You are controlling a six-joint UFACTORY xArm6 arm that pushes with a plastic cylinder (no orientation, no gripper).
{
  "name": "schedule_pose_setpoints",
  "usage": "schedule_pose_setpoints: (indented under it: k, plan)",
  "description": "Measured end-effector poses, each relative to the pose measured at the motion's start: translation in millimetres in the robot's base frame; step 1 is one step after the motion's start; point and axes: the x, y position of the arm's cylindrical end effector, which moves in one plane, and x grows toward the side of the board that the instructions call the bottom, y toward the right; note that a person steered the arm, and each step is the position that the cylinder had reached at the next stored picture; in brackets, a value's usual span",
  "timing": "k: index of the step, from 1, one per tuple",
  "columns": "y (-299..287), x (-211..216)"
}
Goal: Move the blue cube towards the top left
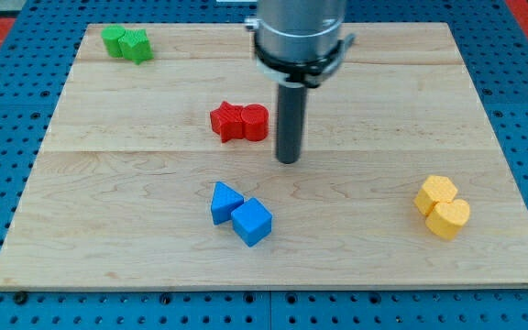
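Observation:
The blue cube point(252, 222) lies on the wooden board point(136, 183) below the middle, touching a blue triangular block point(225, 202) at its upper left. My tip point(288, 160) rests on the board above and to the right of the blue cube, apart from it. The tip is just right of and slightly below the two red blocks point(240, 122).
Two green blocks point(126, 43) sit together near the board's top left corner. Two yellow blocks point(443, 207) sit together at the view's right, one of them heart-shaped. The arm's grey body point(301, 32) hangs over the board's top middle. Blue pegboard surrounds the board.

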Motion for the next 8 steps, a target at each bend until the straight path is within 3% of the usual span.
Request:
schedule_pose_setpoints:
  k: [1, 2, 3, 4, 6, 7, 8]
  plan:
    - [-57, 0]
    - [-34, 12]
    - [43, 54]
    - [15, 96]
    - [-105, 110]
    - [-170, 106]
    - [-178, 45]
